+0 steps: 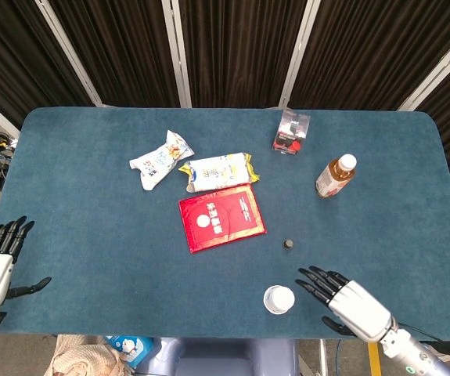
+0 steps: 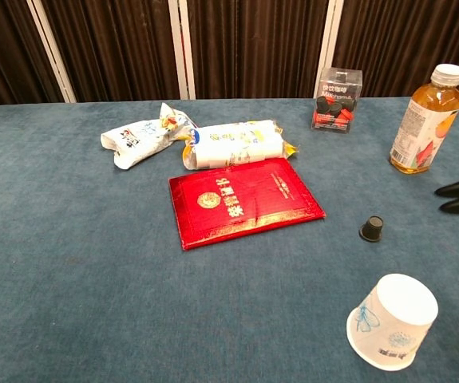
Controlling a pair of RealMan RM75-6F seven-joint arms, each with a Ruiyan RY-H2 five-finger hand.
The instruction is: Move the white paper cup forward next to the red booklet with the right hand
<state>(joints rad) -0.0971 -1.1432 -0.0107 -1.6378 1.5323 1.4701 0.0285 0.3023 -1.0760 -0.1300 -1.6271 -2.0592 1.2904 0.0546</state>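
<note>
A white paper cup [image 2: 392, 321] with faint blue markings stands on a teal-blue tabletop [image 1: 91, 235], alongside a red booklet [image 1: 221, 218] stamped in gold, an amber drink bottle [image 1: 335, 175] and white-and-yellow snack packets [image 1: 218, 171].

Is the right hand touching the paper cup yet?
Apart. The head view shows blue tabletop between the right hand and the cup; its fingers point toward the cup but stop short of it.

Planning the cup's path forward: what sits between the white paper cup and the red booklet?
Only bare blue cloth lies between the white paper cup and the red booklet in the head view; the small black cap sits off to the right.
</note>
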